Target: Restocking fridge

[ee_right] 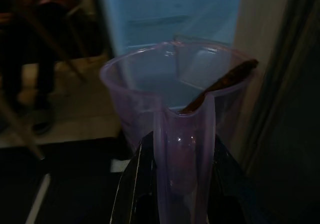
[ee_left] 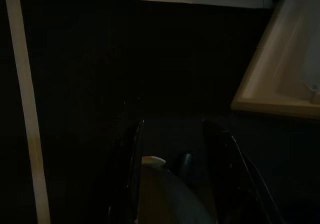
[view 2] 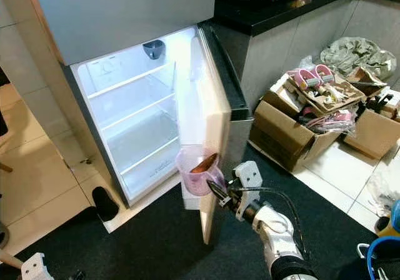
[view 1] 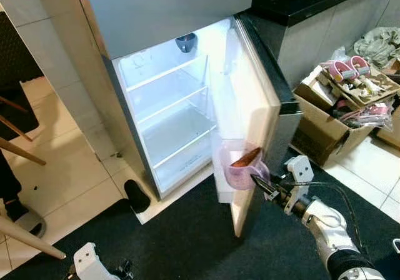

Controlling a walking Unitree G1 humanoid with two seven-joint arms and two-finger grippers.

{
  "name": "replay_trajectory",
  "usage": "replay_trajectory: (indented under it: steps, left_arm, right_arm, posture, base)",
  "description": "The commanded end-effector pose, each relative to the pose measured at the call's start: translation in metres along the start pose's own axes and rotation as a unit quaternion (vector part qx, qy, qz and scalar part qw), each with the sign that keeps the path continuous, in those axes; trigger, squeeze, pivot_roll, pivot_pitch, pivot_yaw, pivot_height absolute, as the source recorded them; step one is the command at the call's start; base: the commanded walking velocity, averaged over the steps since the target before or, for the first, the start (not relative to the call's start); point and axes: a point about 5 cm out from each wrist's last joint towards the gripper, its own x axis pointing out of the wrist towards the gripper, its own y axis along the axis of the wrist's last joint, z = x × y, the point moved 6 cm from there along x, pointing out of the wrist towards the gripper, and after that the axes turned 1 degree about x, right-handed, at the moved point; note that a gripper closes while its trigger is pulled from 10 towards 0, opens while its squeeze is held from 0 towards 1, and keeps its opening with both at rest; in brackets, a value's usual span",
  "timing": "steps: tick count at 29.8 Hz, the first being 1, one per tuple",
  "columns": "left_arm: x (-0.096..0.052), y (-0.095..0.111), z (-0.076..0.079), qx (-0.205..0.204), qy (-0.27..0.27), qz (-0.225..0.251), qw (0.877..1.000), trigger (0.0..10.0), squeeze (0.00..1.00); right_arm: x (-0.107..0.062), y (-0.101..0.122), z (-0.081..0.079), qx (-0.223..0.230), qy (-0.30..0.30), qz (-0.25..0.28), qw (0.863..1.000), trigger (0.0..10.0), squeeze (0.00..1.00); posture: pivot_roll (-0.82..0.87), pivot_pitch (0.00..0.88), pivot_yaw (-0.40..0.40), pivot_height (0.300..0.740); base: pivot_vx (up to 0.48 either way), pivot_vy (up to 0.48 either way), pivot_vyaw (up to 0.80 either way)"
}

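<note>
Grey-steel, the tall fridge (view 1: 162,17) stands with its lower door (view 1: 253,105) swung wide, its lit white interior showing bare wire-edged shelves (view 1: 169,99). Dark carpet (view 1: 187,236) covers the floor before it, pale tiles (view 1: 69,161) lie to the robot's left, and open brown cardboard boxes (view 2: 294,130) heaped with oddments sit to its right beside a black-topped counter (view 2: 275,8). At the inner face of the door, low down, the right gripper (view 2: 215,189) holds a translucent lilac plastic jug (view 2: 197,167) by its handle, the fingers (ee_right: 132,184) closed narrowly on either side of it; a brown strip (ee_right: 222,84) leans inside the jug. The left gripper (ee_left: 172,164) hangs low over the carpet, fingers (ee_left: 130,174) apart with nothing between them.
</note>
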Motion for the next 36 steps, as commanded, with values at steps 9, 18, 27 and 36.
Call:
replay_trajectory:
  steps: [9, 18, 27, 36]
  left_arm:
    - [-0.001, -0.015, 0.002, 0.01, -0.001, -0.023, 1.0, 10.0, 0.0]
    - [0.0, -0.016, 0.007, 0.015, -0.006, -0.027, 1.0, 10.0, 0.0]
    - [0.0, -0.022, 0.009, 0.015, -0.009, -0.033, 0.999, 10.0, 0.0]
    - [-0.001, -0.025, 0.008, 0.018, -0.008, -0.039, 0.999, 10.0, 0.0]
  right_arm:
    - [-0.035, 0.033, 0.081, -0.016, -0.18, 0.048, 0.982, 10.0, 0.0]
    - [-0.069, 0.047, 0.12, -0.017, -0.261, 0.069, 0.963, 10.0, 0.0]
    - [-0.042, 0.056, 0.07, 0.026, -0.089, 0.132, 0.987, 10.0, 0.0]
    - [-0.028, 0.046, 0.009, 0.065, 0.098, 0.127, 0.985, 10.0, 0.0]
  posture:
    - [-0.08, 0.0, 0.01, 0.74]
    - [-0.09, 0.0, 0.009, 0.74]
    - [-0.09, 0.0, 0.01, 0.74]
    - [-0.08, 0.003, 0.013, 0.74]
  base:
    - [0.0, 0.0, 0.0]
    - [0.0, 0.0, 0.0]
    - [0.0, 0.0, 0.0]
    - [0.0, 0.0, 0.0]
